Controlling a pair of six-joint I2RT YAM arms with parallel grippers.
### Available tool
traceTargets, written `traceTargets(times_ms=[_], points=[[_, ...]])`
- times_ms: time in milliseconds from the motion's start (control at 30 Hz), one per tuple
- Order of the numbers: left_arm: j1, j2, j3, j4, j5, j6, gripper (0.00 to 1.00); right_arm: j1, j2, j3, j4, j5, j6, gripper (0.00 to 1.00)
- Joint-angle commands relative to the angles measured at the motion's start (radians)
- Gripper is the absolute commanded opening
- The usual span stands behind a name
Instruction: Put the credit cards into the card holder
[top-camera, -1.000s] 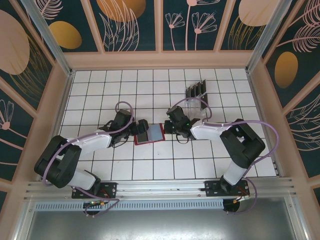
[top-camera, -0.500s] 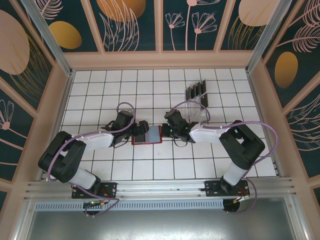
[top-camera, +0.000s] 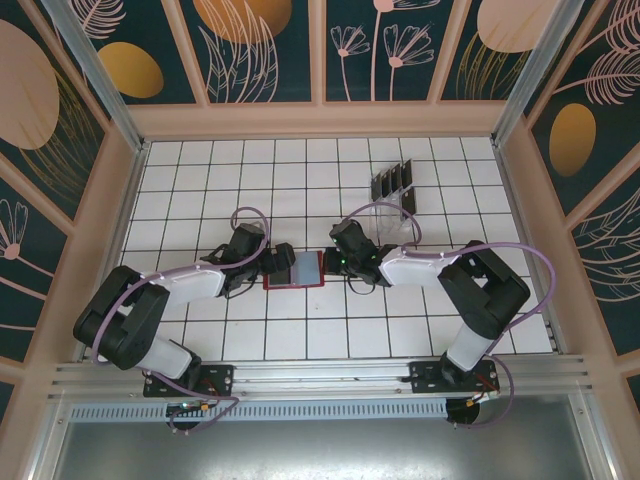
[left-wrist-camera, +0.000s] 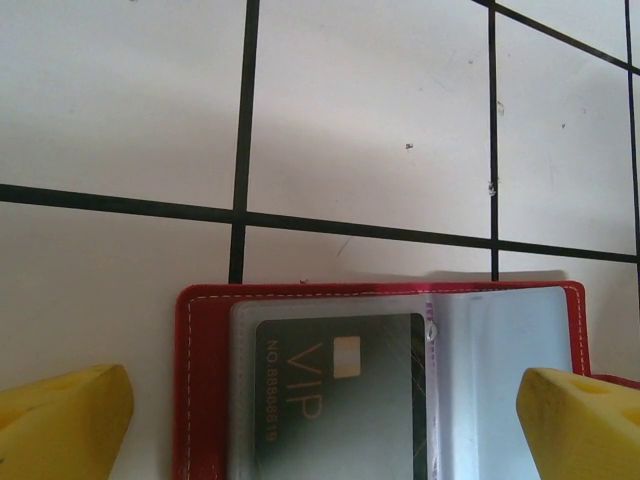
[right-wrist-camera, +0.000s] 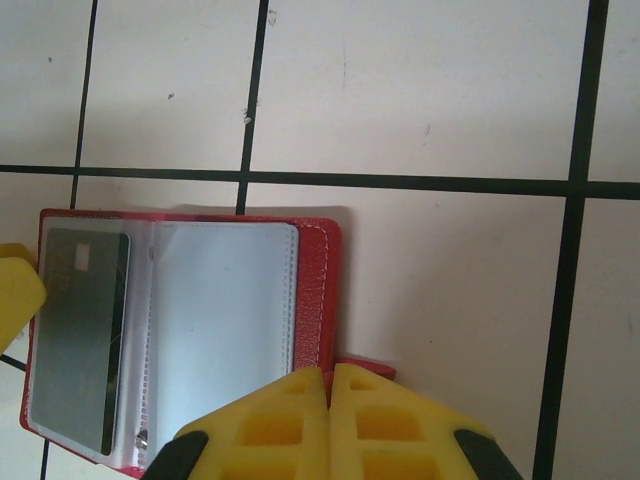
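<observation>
- Card holder (top-camera: 298, 270): lies open and flat on the white tiled table (top-camera: 200, 190), between the two grippers, red cover down and clear sleeves facing up.
- Credit card (left-wrist-camera: 340, 395): dark, marked "VIP", sits inside one clear sleeve of the holder; the sleeve (right-wrist-camera: 225, 320) beside it looks blank.
- Left gripper (left-wrist-camera: 320, 420): released, its yellow fingers spread wide to either side of the holder.
- Right gripper (right-wrist-camera: 327, 385): clenched, fingers pressed together at the holder's red edge; whether it pinches the cover cannot be told.
- Remaining credit cards (top-camera: 393, 183): stand upright at the far end of the clear plastic rack (top-camera: 400, 222), well apart from the holder.
</observation>
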Motion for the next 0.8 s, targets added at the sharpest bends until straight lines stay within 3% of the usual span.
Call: traceTargets(times_ms=[0, 333, 767], points=[[0.003, 0.008, -0.005, -0.011, -0.001, 0.012, 0.98, 0.006, -0.020, -0.018, 0.018, -0.008, 0.018, 0.00], [-0.003, 0.033, 0.032, 0.043, 0.098, 0.021, 0.99, 0.006, -0.004, -0.028, 0.048, -0.030, 0.030, 0.00], [-0.008, -0.120, 0.017, 0.105, 0.179, -0.056, 0.99, -0.007, 0.025, -0.033, 0.092, -0.074, 0.043, 0.00]])
